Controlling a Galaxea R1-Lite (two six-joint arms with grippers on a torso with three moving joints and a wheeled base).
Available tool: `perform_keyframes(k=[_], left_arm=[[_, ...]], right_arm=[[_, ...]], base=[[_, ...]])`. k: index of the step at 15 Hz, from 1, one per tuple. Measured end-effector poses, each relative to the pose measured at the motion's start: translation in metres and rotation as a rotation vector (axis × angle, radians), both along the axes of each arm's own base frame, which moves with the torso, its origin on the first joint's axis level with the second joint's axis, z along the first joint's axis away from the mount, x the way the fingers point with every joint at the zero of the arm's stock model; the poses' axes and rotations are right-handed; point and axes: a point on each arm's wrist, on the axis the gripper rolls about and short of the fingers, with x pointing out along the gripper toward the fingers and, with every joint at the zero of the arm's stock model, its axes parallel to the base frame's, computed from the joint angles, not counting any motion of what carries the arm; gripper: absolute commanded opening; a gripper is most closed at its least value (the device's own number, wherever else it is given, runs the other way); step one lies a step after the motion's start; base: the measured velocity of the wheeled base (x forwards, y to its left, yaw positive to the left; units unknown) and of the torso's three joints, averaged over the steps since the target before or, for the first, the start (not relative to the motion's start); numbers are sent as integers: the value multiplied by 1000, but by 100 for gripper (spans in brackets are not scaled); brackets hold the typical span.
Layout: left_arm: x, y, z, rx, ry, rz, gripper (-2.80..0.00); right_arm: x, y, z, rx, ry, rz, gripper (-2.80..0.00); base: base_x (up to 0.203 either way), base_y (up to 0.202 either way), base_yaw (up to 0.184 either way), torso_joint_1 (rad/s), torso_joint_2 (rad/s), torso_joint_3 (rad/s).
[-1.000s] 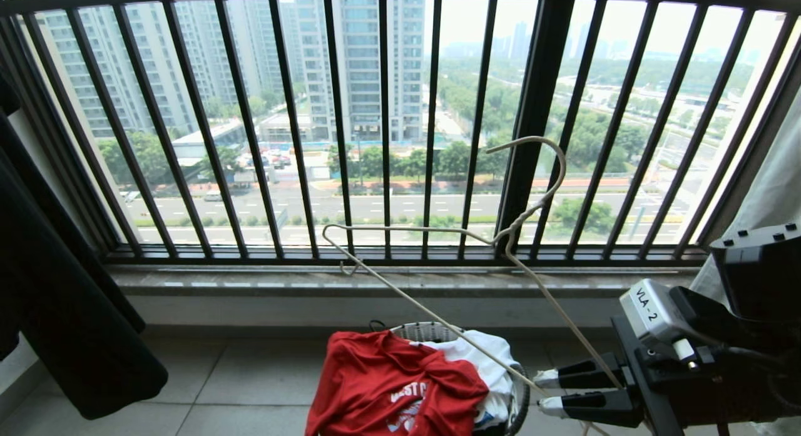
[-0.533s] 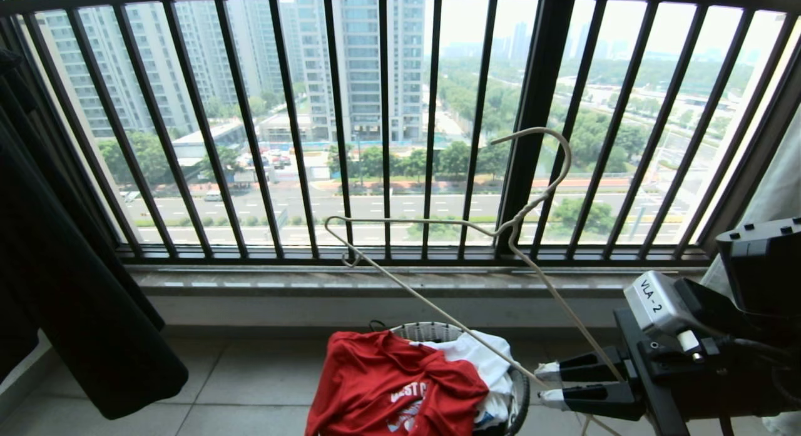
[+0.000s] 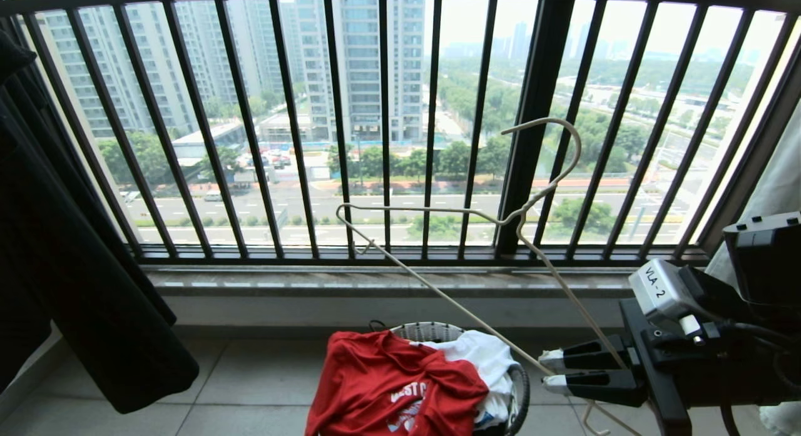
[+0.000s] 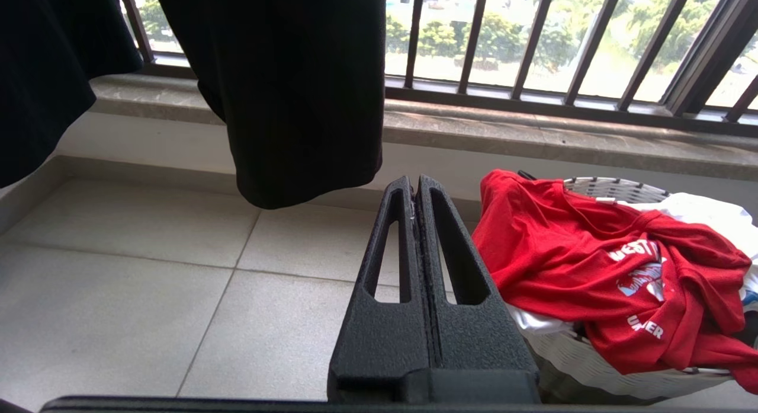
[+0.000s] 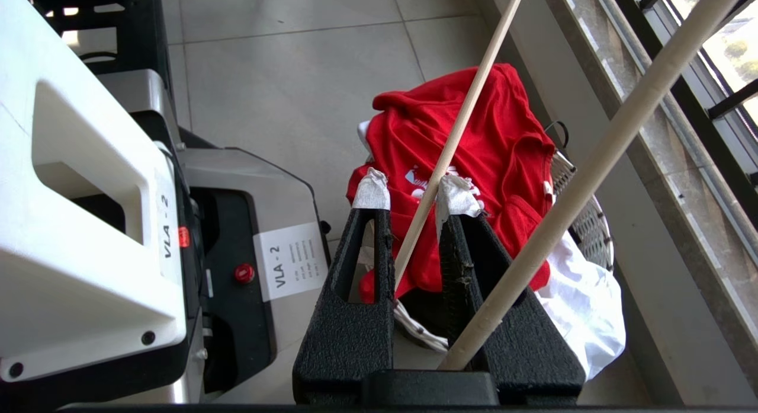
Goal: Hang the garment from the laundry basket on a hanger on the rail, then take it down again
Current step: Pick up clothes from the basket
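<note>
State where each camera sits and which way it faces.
Head view: high, facing the barred window; right gripper holds the hanger.
Left wrist view: low, facing floor and sill; left gripper, jaws shut.
Right wrist view: above, looking down; its jaws, the robot's base.
All share the garment in the laundry basket.

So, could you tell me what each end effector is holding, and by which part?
The right end effector grips the hanger by a wire near one lower corner. The left end effector is shut on nothing.
</note>
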Motion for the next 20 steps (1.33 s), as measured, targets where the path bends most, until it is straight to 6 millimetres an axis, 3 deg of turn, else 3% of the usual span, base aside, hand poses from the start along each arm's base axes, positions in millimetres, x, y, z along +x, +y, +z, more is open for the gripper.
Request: perform_keyframes(k=[5,20], left_arm=[[0,0,0,1,0,0,-280],[0,0,0,1,0,0,-280]], right_arm=[[0,-2,2,4,-10,-11,-280],[-13,-9,15,28,-73,-20,-280]], base=[[0,0,0,1,0,-27],[0,0,0,3,3,-192]])
